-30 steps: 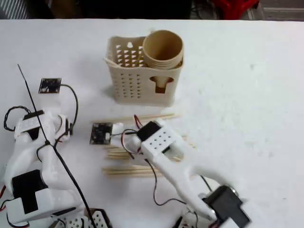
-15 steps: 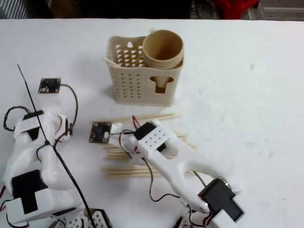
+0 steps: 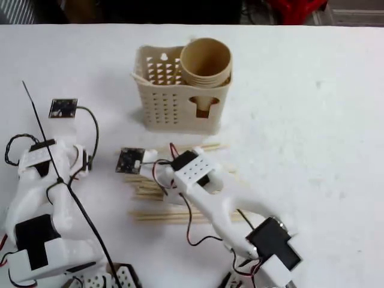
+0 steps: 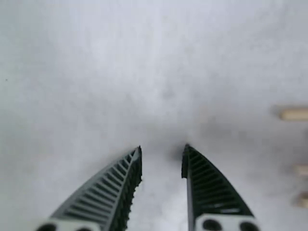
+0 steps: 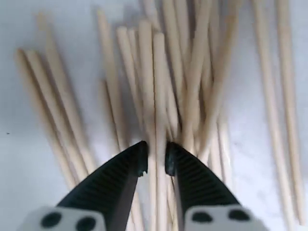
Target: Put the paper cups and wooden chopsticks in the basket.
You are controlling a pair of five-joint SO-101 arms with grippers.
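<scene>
Here's the right gripper (image 5: 156,159) low in the pile of wooden chopsticks (image 3: 157,215), fingers (image 5: 118,185) apart astride a couple of sticks. The pile lies on the white worktop (image 3: 312,120) just below centre of the high view, in front of the basket (image 3: 180,111). The paper cups (image 3: 205,60) sit stacked in the basket's right side, upper centre. The left arm (image 3: 42,198) is at lower left, and the left gripper (image 4: 161,154) hangs over bare worktop, fingers (image 4: 207,187) apart with nothing between them, a few stick ends nearby

Overhead and close wrist views, chopsticks (image 3: 150,215) shared
</scene>
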